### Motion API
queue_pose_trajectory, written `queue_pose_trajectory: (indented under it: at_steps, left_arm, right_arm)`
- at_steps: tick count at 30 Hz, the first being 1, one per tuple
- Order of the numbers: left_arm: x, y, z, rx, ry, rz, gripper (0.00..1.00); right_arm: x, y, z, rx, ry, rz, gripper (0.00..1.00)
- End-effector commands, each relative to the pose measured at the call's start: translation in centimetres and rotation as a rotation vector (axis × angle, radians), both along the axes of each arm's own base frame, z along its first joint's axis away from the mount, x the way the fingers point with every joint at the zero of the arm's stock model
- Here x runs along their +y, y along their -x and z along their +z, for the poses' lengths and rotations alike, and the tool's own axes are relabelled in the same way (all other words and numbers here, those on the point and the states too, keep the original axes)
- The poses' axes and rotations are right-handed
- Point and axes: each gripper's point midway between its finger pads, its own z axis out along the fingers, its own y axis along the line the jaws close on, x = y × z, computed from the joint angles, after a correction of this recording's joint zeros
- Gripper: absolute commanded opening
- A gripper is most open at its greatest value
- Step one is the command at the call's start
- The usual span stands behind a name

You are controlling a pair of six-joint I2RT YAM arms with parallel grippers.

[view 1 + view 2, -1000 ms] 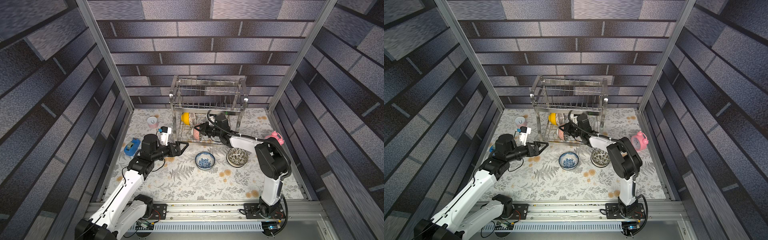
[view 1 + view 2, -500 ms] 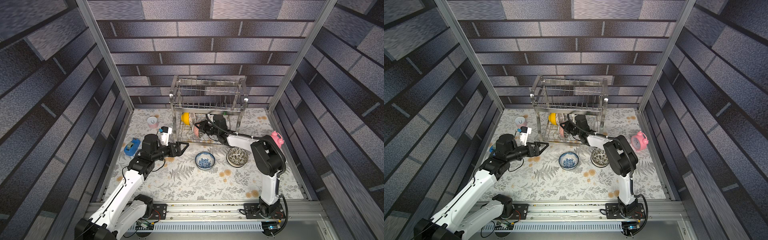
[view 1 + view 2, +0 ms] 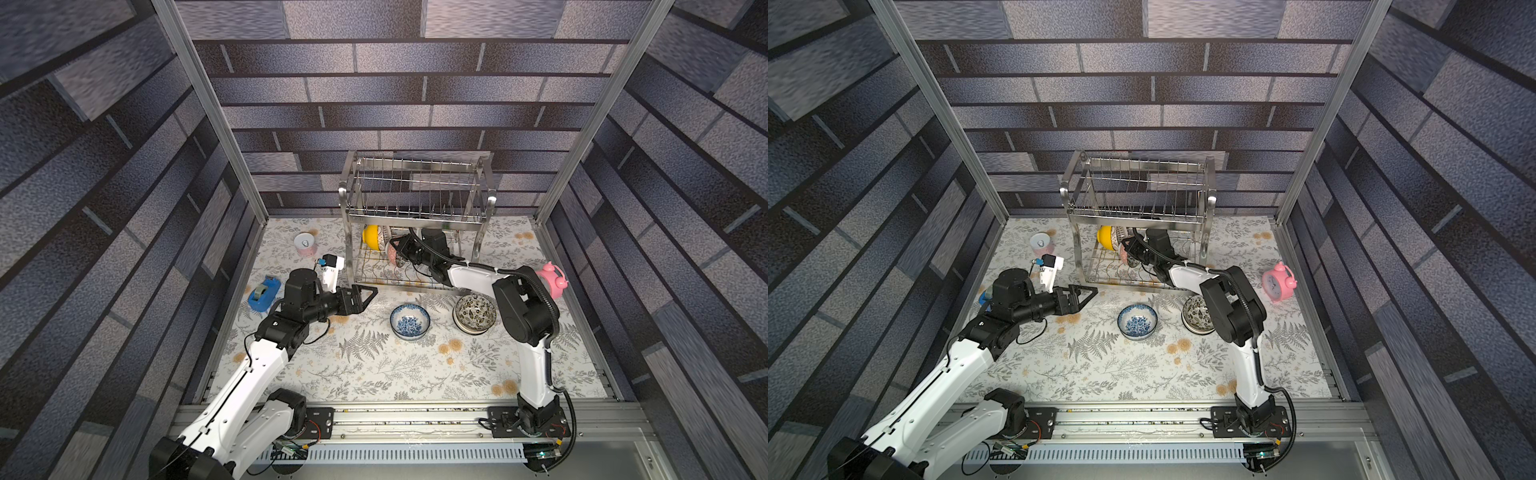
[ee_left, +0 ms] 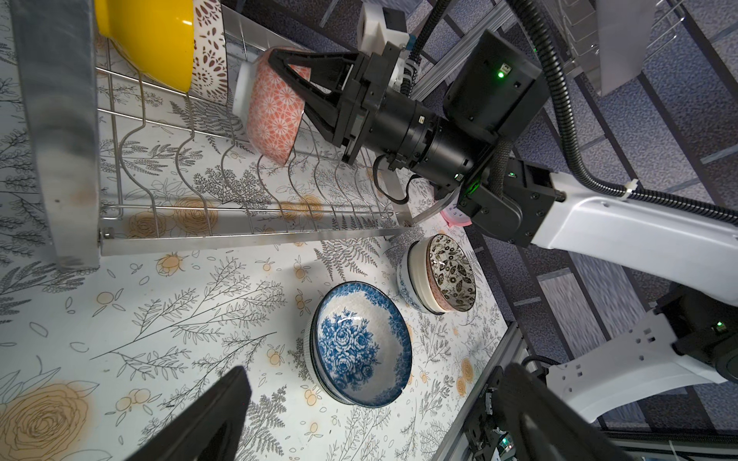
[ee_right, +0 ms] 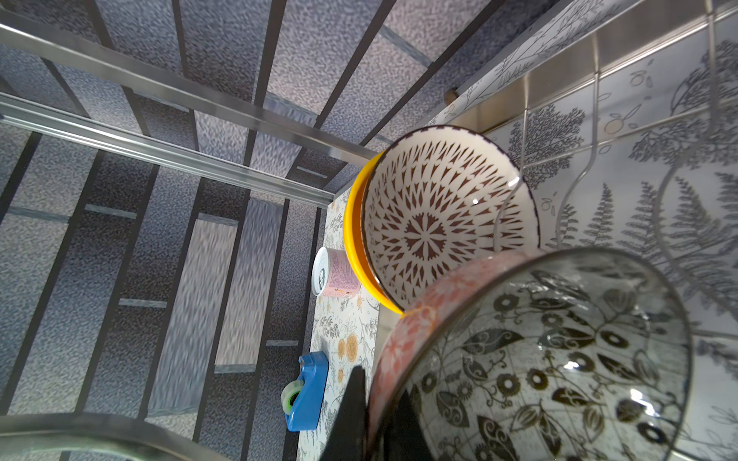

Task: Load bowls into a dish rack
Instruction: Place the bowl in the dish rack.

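right gripper [image 4: 288, 82]: narrow, pinching the wall of the pink bowl [image 4: 271, 119], one finger inside and one outside.
pink bowl, place: on edge inside the lower tier of the dish rack [image 4: 239, 235], toward its left end, just beside the cream patterned bowl [image 4: 209, 52], which leans on the yellow bowl [image 4: 151, 40].
axis: foot toward the rack's left end, mouth toward my wrist, so it runs along the front rail.
seating: lower rim is at the divider wires; I cannot tell if it rests.
left gripper [image 3: 368, 298]: wide, empty, above the worktop off the rack's front left corner.
judgement: my right arm owns this move; let go, then back out toward the rack's right end.
waiting: blue-and-white bowl [image 3: 409, 322] and leaf-patterned bowl [image 3: 473, 313], on the worktop before the front rail.
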Motion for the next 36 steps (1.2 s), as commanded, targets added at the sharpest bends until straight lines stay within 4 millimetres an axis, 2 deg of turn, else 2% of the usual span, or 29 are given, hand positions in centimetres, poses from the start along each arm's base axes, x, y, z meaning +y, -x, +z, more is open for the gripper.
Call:
queue_pose_trajectory:
  at_steps: [1, 7, 19, 30, 36]
  left_arm:
    - [-0.1, -0.2, 0.2, -0.017, -0.024, -0.006, 1.00]
    - [-0.2, -0.5, -0.1, -0.007, -0.026, -0.006, 1.00]
    - [-0.2, -0.4, -0.3, 0.002, -0.038, 0.000, 1.00]
    - [-0.9, -0.7, -0.1, 0.001, -0.054, -0.009, 1.00]
    - [-1.2, -0.7, -0.1, 0.003, -0.064, -0.015, 1.00]
  right_arm:
    - [-0.7, -1.7, 1.7, -0.065, 0.002, -0.060, 0.00]
    - [-0.8, -3.0, 2.2, -0.075, 0.040, -0.075, 0.00]
    - [0.4, -5.6, 2.4, -0.088, 0.028, 0.040, 0.00]
    - [1.5, -5.5, 2.4, -0.114, -0.028, 0.192, 0.00]
    - [1.5, -5.4, 2.4, -0.122, -0.066, 0.232, 0.00]
